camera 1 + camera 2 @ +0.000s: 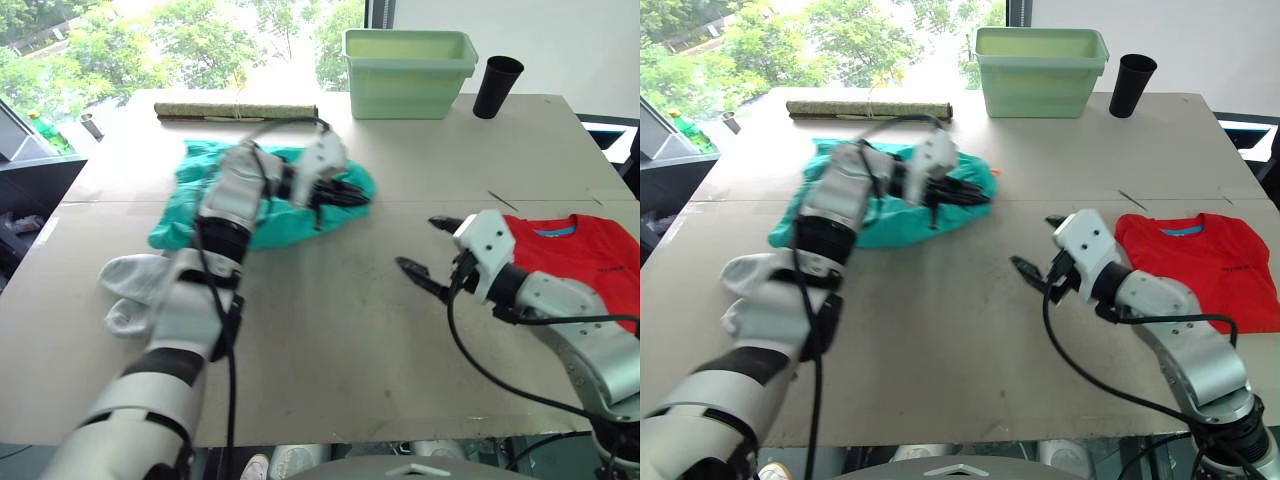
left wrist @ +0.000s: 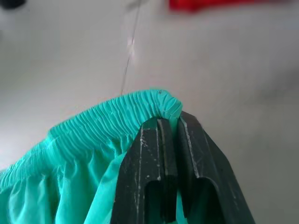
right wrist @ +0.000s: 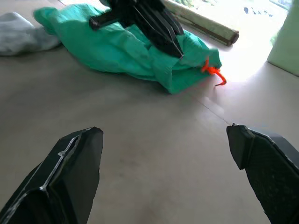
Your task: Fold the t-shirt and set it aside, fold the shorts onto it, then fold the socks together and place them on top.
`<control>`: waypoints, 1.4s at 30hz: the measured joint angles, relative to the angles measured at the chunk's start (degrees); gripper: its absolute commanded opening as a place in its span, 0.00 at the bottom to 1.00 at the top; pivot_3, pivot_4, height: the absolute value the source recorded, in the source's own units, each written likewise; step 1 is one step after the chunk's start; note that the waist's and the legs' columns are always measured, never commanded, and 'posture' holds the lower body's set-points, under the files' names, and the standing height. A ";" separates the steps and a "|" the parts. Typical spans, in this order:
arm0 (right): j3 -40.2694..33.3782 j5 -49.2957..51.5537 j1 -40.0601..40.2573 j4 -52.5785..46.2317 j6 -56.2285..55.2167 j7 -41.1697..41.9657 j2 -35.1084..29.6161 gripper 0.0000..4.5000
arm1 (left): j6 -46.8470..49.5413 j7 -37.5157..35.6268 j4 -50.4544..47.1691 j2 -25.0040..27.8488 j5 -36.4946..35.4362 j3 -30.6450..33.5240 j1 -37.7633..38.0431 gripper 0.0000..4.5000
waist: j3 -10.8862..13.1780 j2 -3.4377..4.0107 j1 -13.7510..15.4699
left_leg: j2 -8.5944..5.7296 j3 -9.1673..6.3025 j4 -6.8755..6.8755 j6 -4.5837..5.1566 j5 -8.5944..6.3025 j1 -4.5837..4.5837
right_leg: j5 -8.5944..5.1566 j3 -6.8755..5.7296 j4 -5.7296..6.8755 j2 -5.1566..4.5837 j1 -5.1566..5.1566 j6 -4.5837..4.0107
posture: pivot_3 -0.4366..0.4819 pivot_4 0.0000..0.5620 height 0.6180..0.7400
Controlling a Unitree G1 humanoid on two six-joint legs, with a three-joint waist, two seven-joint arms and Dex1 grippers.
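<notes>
The pair of light grey soft socks [image 1: 135, 285] lies left of the teal-green cloth shorts [image 1: 265, 205]. The left pincer [image 1: 345, 195] pinches their gathered waistband at the right end. Right of the shorts, the right pincer [image 1: 428, 247] hovers spread and empty above the tabletop [image 1: 330, 330], and beyond it lies the folded bright red t-shirt [image 1: 580, 255], the shorts' likely destination

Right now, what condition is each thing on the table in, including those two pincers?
t-shirt: folded, lying flat on the robot's right.
shorts: crumpled, waistband pinched by the left pincer.
socks: loose, unfolded.
left pincer: shut on the shorts.
right pincer: open, holding nothing.
green bin: upright.
black cup: upright.
</notes>
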 measured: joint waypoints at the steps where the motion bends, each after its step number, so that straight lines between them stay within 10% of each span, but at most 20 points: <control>1: -1.56 0.65 1.31 -1.26 2.24 0.90 -3.25 1.00 | 4.45 4.10 -6.68 -3.26 -0.20 -0.47 4.52 0.01 | -0.08 0.17 -0.01 | -0.02 0.02 0.01 0.05 -0.03 0.03 | -0.03 0.06 0.01 -0.13 0.05 0.03 | 0.48 0.27 0.93; 7: -6.05 5.05 2.74 -3.42 11.46 2.02 -7.19 1.00 | 24.53 13.11 -27.69 -8.03 -5.57 -2.13 16.32 0.42 | -0.04 0.12 -0.70 | 0.22 0.00 0.04 0.05 -0.04 0.02 | 0.00 0.11 0.17 -0.07 -0.07 -0.04 | 0.48 0.27 0.93; 15: 1.31 7.29 -11.26 4.44 19.21 0.73 -3.56 1.00 | 35.79 10.22 -42.86 10.91 -16.46 7.85 20.61 0.42 | -0.09 0.27 -0.59 | 0.30 0.07 -0.13 -0.01 -0.02 0.33 | 0.11 0.11 0.02 0.14 0.04 -0.25 | 0.48 0.27 0.93; 23: 10.96 4.74 -17.52 13.92 18.83 4.30 -3.56 1.00 | 34.06 12.46 -49.60 17.75 -19.09 10.53 28.88 0.42 | -0.08 0.26 0.51 | 0.01 0.08 -0.17 -0.01 -0.02 0.21 | 0.11 0.17 -0.20 -0.34 0.04 -0.23 | 0.48 0.27 0.93; 33: 20.50 -4.66 -19.62 23.47 8.47 12.21 -9.43 0.01 | 29.14 18.07 -48.30 21.99 -19.10 14.57 35.54 0.43 | -0.08 0.26 0.79 | 0.03 0.05 -0.20 -0.02 -0.02 0.24 | 0.11 0.15 -0.14 -0.33 0.01 -0.23 | 0.48 0.27 0.93; 42: 18.24 -10.23 -9.59 13.31 -13.55 20.30 -17.24 0.00 | 22.11 12.38 -26.28 27.80 -17.47 14.86 23.65 0.99 | -0.07 0.24 0.80 | 0.01 0.05 -0.23 -0.02 -0.02 0.23 | 0.11 0.07 -0.17 -0.31 0.01 -0.20 | 0.48 0.27 0.93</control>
